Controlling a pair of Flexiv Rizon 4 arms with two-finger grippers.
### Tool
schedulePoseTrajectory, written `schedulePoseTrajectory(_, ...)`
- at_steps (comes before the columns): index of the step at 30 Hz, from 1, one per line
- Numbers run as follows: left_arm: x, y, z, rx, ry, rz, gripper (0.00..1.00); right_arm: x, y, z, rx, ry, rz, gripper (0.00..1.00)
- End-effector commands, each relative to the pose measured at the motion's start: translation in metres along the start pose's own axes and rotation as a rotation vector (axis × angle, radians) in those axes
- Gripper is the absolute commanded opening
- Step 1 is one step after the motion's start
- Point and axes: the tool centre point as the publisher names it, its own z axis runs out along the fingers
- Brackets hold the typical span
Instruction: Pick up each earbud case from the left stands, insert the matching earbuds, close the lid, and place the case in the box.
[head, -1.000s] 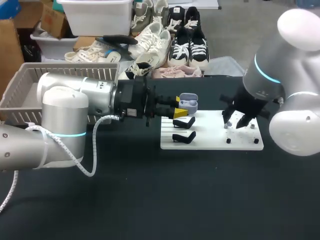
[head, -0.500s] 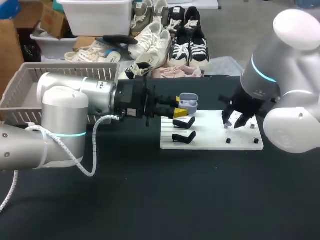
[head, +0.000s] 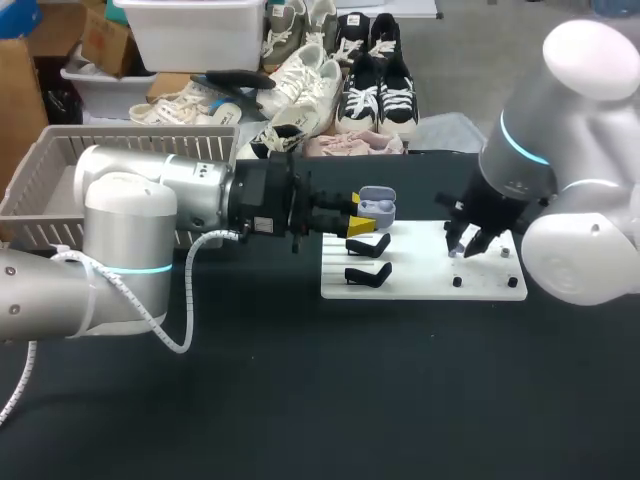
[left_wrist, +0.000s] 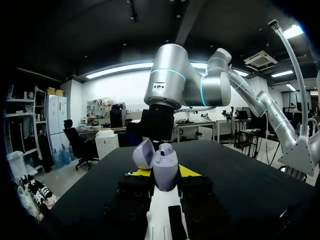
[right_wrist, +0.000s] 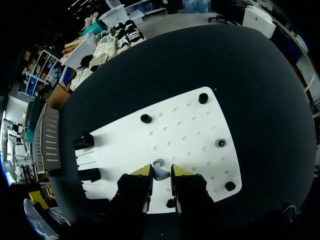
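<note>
Left wrist view: lilac earbud case (left_wrist: 165, 162), upright, lid tipped open, clamped between yellow tips of left gripper (left_wrist: 165, 173). Farther ahead, right gripper (head: 468, 244) pointing down over white board (right_wrist: 190, 135), pale earbud (right_wrist: 160, 174) just beneath; grasp there impossible to tell.

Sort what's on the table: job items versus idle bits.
Job: open earbud case in left gripper; earbud at right gripper; empty black stands; white board; basket.
Just there: black pegs on the board; white cable by left arm.
</note>
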Motion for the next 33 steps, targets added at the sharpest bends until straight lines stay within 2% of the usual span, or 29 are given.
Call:
schedulePoseTrajectory(1, 0.000, 0.001, 0.001, -0.001, 0.000, 0.001, 0.00, -0.001, 0.001, 0.001, 0.005, 0.007, -0.002, 0.13)
schedulePoseTrajectory(3, 0.000, 0.001, 0.001, -0.001, 0.000, 0.001, 0.00, -0.001, 0.001, 0.001, 0.006, 0.010, -0.005, 0.00)
schedulePoseTrajectory(11, 0.000, 0.001, 0.001, -0.001, 0.000, 0.001, 0.00, 0.000, 0.001, -0.002, 0.006, 0.011, -0.009, 0.00)
schedulePoseTrajectory(22, 0.000, 0.001, 0.001, -0.001, 0.000, 0.001, 0.00, 0.003, -0.007, -0.024, -0.004, -0.026, -0.004, 0.00)
schedulePoseTrajectory(27, 0.000, 0.001, 0.001, -0.001, 0.000, 0.001, 0.00, 0.008, -0.011, -0.045, -0.004, -0.041, -0.022, 0.00)
schedulePoseTrajectory(33, 0.000, 0.001, 0.001, -0.001, 0.000, 0.001, 0.00, 0.013, -0.008, -0.083, 0.024, 0.005, -0.147, 0.00)
